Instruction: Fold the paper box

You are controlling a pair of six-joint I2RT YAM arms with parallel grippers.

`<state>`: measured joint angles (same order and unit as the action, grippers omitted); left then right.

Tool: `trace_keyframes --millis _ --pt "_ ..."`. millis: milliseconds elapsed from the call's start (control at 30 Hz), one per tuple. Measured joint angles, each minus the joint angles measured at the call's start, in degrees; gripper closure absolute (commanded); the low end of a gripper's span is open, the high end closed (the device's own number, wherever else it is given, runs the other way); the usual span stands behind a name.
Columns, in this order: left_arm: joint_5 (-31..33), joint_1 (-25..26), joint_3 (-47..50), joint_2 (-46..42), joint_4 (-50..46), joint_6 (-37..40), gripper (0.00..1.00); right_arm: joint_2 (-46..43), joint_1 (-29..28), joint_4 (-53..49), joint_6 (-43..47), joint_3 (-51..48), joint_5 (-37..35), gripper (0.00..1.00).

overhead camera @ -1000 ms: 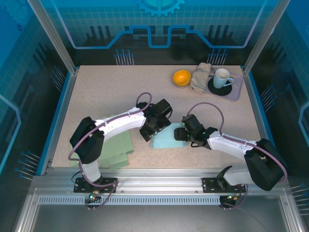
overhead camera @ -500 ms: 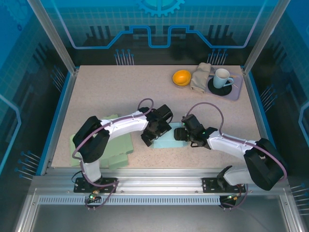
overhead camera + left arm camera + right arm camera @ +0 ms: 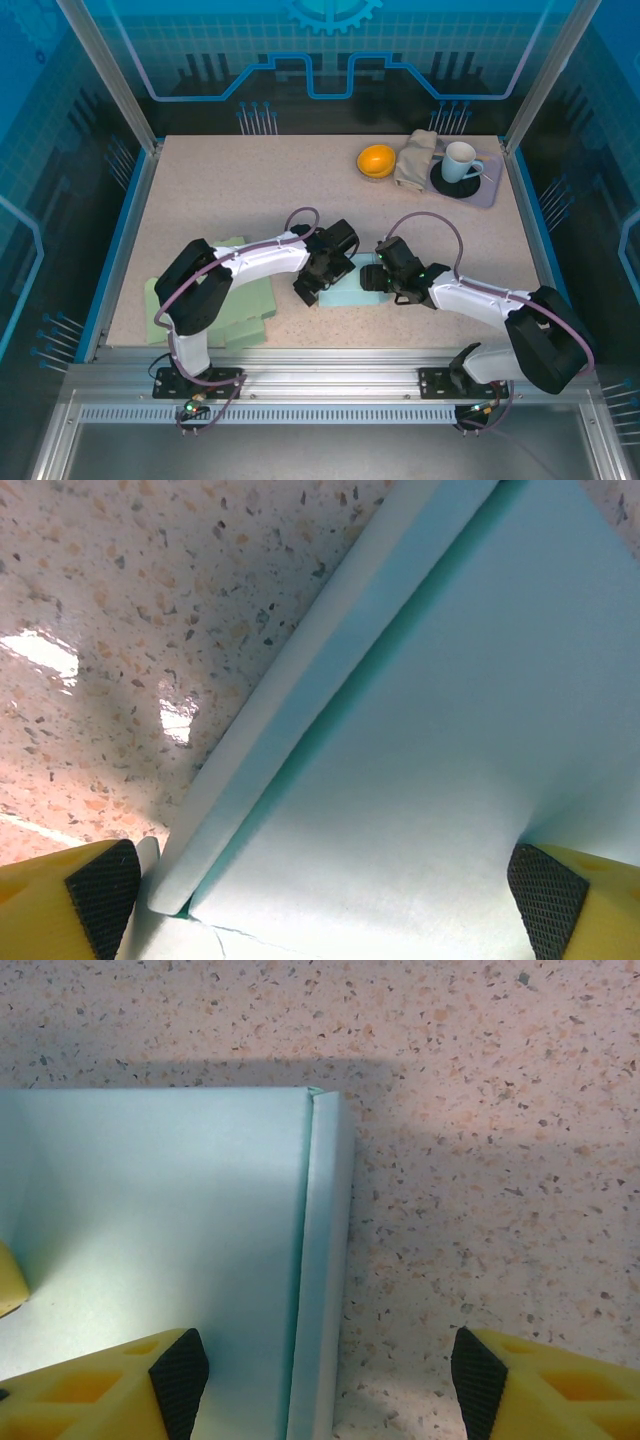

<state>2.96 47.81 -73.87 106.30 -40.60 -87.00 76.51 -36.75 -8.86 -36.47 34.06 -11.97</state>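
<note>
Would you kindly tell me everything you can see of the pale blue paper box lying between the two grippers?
The paper box is pale blue, matte card, lying low on the speckled table toward its near side. Two edges are folded into narrow raised rims; a fine crease or slit shows near one corner. The open left gripper hangs over one rim and the open right gripper straddles another, half over the paper, half over bare table.

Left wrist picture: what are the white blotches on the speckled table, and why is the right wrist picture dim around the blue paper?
Left wrist view: that is glare, light reflecting off the glossy table beside the paper box. Right wrist view: a soft shadow lies on the table just past the box's edges. Both close-ups look sharp.
</note>
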Motion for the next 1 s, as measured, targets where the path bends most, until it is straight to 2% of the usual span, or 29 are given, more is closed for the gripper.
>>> trace_keyframes --millis 1000 --pt "1.8 0.5 0.1 0.2 0.5 -0.5 0.10 -0.9 -0.4 -0.6 0.5 -0.3 -1.5 0.30"
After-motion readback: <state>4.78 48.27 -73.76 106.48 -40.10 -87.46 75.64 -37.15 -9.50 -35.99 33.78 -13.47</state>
